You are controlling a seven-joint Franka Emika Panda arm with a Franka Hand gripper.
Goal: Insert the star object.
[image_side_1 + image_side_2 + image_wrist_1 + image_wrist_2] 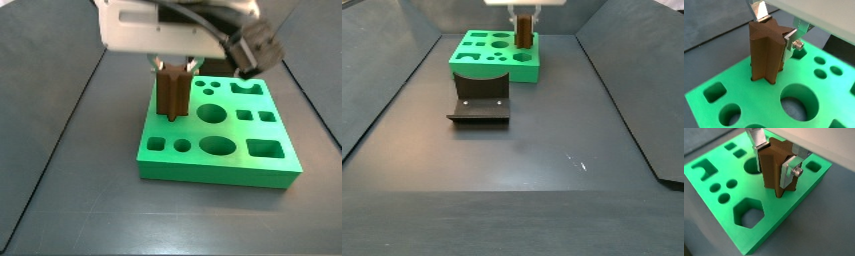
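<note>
The star object (767, 50), a brown ridged peg, stands upright between the fingers of my gripper (774, 27), which is shut on its upper part. Its lower end meets the top of the green block (751, 102) near one edge. Any hole under it is hidden by the peg. It shows the same way in a wrist view (774, 170) with the gripper (775, 160) over the block (774, 215). In both side views the peg (173, 92) (521, 38) stands upright on the block (227, 172) (489, 72) under the gripper (174, 68) (523, 22).
The block's top has several cut-outs, among them a large round hole (799, 102) next to the peg and a hexagonal one (749, 213). The dark fixture (480, 105) stands on the floor just in front of the block. Dark walls slope up on both sides.
</note>
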